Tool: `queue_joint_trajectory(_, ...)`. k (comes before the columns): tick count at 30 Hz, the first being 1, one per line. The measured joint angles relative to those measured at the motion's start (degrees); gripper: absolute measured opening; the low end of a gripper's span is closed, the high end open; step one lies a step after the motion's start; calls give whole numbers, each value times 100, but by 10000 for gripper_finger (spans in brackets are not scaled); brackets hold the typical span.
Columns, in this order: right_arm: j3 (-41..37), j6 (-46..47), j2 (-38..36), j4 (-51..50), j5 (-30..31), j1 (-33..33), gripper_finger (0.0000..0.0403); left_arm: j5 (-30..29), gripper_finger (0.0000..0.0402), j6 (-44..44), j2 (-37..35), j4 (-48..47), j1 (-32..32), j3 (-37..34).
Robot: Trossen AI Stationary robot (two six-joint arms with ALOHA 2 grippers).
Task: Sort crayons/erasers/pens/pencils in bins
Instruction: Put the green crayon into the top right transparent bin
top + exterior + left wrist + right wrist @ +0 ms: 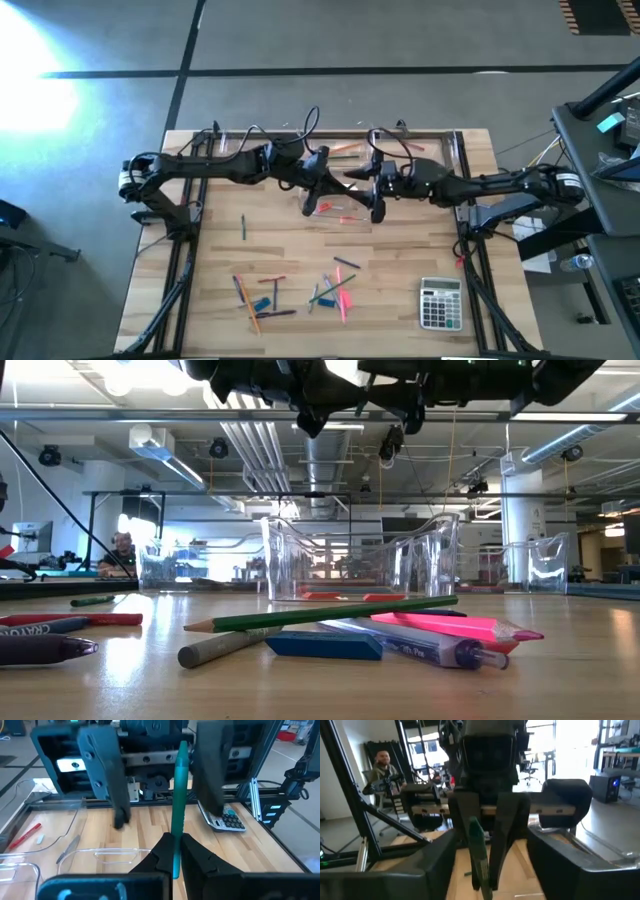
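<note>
A green stick (178, 800), crayon or pencil cannot be told, is pinched upright between the pressed-together fingers of the left gripper (174, 851), raised above the table's middle. It is faced closely by the right gripper (159, 780), whose fingers are half open with the stick between them. Below them a clear bin (338, 208) with red items is seen. Crayons, pens and pencils (338, 288) are scattered near the calculator (440, 303).

low view: both hands cut off | calculator (226, 818): partly hidden
</note>
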Motion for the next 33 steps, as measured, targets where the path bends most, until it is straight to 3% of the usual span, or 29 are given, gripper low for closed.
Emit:
queue_joint_trajectory(10,-15,60,2,-70,-55,7,31,-16,1,-135,-2,6,0,-1)
queue_joint_trajectory(13,-17,109,-4,-70,-47,2,21,-17,25,-285,-2,8,0,-1)
queue_joint_trajectory(19,14,111,-158,-363,-39,-6,19,-154,117,-137,-144,-57,49,8)
queue_joint_trajectory(22,249,-71,-426,-1350,335,-37,19,-603,159,-64,-449,-510,136,20)
queue_joint_trajectory(28,1039,-589,-874,-4623,2387,-299,17,-1041,196,54,-1316,-1079,188,-319)
queue_joint_trajectory(33,1614,-595,-782,-6430,2330,-1478,17,-1201,198,-73,-1824,-790,99,-909)
